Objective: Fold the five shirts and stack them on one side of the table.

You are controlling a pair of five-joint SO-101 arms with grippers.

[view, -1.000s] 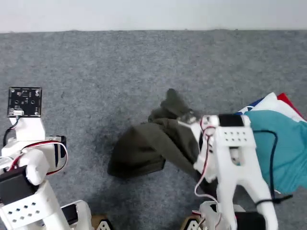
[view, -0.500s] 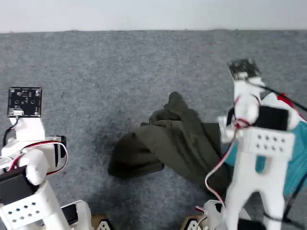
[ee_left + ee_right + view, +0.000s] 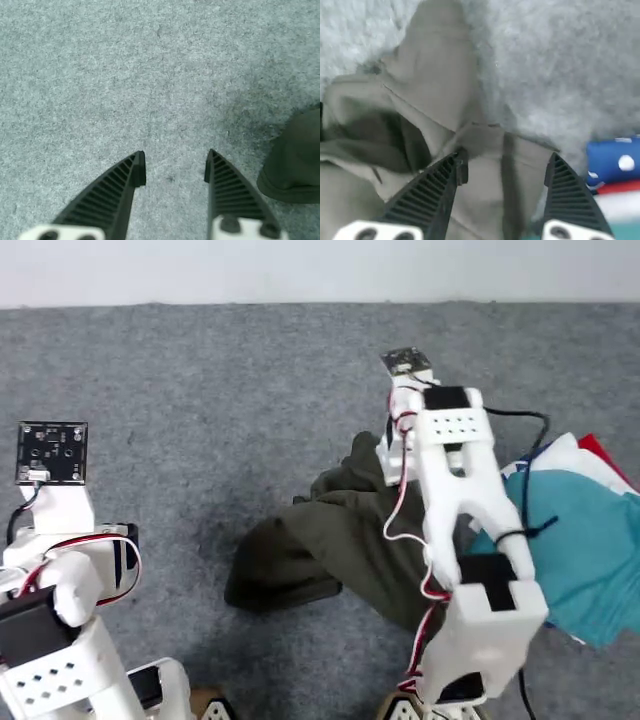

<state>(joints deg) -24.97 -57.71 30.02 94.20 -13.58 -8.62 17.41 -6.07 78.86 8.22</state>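
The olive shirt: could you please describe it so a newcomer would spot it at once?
Find the grey table, then its middle, under the right arm's open end effector. The olive shirt lies crumpled there, dark and plain, unlike the teal pile beside it.

The olive shirt [image 3: 330,540] lies crumpled in loose folds at the centre of the grey table [image 3: 200,370], with one sleeve pointing toward the far edge. The teal shirt [image 3: 585,560] lies at the right edge, covering a pile of white, blue and red shirts [image 3: 568,450].
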